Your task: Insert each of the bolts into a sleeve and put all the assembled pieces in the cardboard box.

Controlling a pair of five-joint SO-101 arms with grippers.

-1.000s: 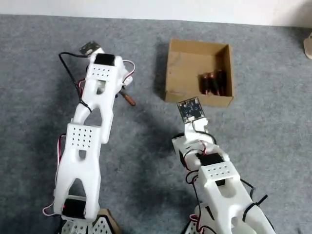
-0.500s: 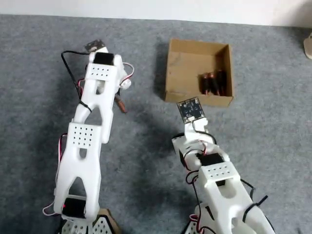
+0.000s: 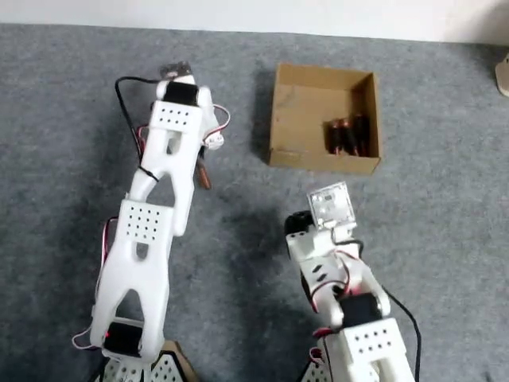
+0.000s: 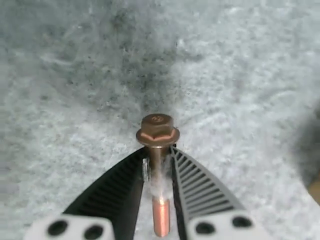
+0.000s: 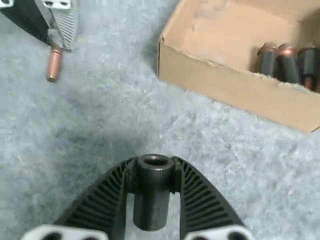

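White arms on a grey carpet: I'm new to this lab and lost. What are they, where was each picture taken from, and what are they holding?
They are two small robot arms. One picture looks down from above; the other two come from a camera on each arm's wrist. The left hand grips a copper-coloured bolt by its shank. The right hand grips a dark sleeve, its open end showing. On the grey carpet stands a cardboard box with a few assembled pieces inside.

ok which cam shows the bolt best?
Left wrist view: bolt sits centre, hex head and shank clear in the left pincer. Right wrist view catches its lower shank; high view, a sliver beside the arm.
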